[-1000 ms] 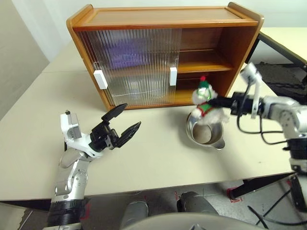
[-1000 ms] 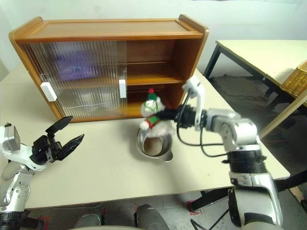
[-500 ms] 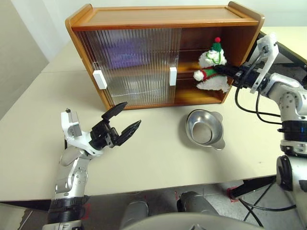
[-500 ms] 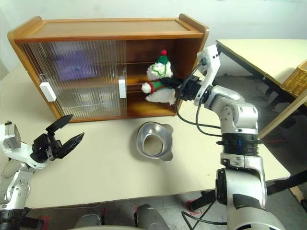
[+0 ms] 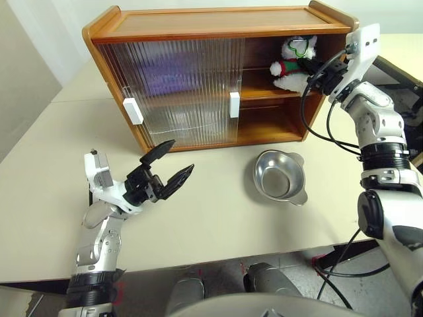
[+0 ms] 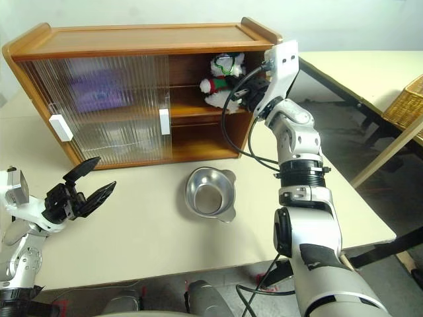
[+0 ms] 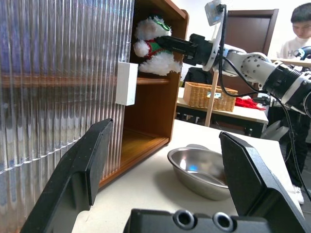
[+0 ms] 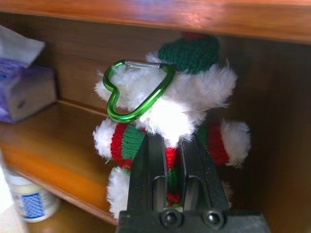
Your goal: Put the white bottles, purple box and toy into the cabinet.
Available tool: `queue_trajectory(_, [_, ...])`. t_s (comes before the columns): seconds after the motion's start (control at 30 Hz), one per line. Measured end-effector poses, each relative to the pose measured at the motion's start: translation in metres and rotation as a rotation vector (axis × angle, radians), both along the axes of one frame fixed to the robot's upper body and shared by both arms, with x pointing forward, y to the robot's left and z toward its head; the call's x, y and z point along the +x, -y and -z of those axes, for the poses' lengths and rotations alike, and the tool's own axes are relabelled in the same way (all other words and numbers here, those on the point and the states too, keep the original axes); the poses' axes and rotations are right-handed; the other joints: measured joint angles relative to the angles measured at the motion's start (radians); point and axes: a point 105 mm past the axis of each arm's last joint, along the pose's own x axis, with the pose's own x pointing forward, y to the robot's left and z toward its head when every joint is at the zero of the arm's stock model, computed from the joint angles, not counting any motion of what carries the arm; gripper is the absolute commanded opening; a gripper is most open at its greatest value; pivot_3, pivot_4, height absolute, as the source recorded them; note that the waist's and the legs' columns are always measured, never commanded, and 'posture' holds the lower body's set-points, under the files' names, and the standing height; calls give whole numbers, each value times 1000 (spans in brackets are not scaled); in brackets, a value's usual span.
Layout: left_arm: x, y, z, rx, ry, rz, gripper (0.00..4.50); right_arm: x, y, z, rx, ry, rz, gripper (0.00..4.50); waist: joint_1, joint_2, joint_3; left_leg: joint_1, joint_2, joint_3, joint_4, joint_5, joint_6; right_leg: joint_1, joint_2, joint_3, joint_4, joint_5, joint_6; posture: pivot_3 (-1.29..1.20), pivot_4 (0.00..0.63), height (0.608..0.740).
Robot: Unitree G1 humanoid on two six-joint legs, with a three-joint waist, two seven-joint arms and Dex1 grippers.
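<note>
The toy (image 5: 289, 61), a white plush with a red-green scarf and a green heart-shaped clip, is inside the open right end of the cabinet's (image 5: 218, 23) upper shelf. My right gripper (image 5: 312, 68) is shut on its scarf, seen close in the right wrist view (image 8: 167, 145). Whether the toy rests on the shelf I cannot tell. The purple box (image 8: 23, 83) lies further along that upper shelf, a purple blur behind the ribbed door (image 5: 168, 74). A white bottle (image 8: 30, 200) stands on the lower shelf. My left gripper (image 5: 168, 168) hovers open over the table, well in front of the cabinet.
A steel bowl (image 5: 281, 177) sits on the table in front of the cabinet's open side. A second table with a wicker basket (image 6: 404, 100) stands to the right. A person (image 7: 302, 26) is in the background beyond it.
My right gripper carried the toy up from over the steel bowl and forward into the cabinet's upper shelf, rolling the wrist on the way. The left gripper stayed still.
</note>
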Motion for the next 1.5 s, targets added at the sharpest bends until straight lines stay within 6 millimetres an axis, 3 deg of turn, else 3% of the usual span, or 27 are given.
queue_trajectory(0.23, [1, 5, 1, -1, -9, 5, 4500, 8, -6, 3, -6, 8, 9, 43, -13, 1, 0, 0, 1, 0, 0, 0, 0, 0, -1, 0, 0, 1, -1, -130, 21, 740])
queue_trajectory(0.47, [2, 6, 3, 10, -16, -2, 4500, 10, -5, 10, -22, -11, 13, 2432, -17, 1, 1, 0, 1, 0, -1, 0, 0, 0, -1, 0, 0, 1, -2, -124, 23, 740])
queue_trajectory(0.57, [2, 7, 2, 12, -12, 0, 4500, 8, -8, 10, -30, -10, -8, 2724, -23, 1, 1, 1, 2, 0, -1, -1, 1, -1, 0, 0, 0, 1, -3, -127, 21, 740])
queue_trajectory(0.73, [1, 7, 1, 14, -9, 5, 4500, 7, -13, 12, -36, -12, -38, 4466, -19, 2, 1, 0, 1, 0, 0, -1, 1, 0, 1, 0, 0, 0, -1, -132, 19, 740])
queue_trajectory(1.37, [0, 8, 1, 16, -16, 17, 4500, 1, -18, 3, -54, 24, -53, 4466, -9, 2, 1, -2, 0, 0, 0, -1, 1, -1, 0, 0, -1, 0, -1, -129, 24, 740])
queue_trajectory(1.5, [0, 8, 2, 12, -20, 12, 4500, -6, -26, 2, -54, 45, -65, 4466, -9, 2, 1, -2, 1, 0, 0, -1, 1, -1, 0, 0, -1, 0, -1, -129, 26, 740])
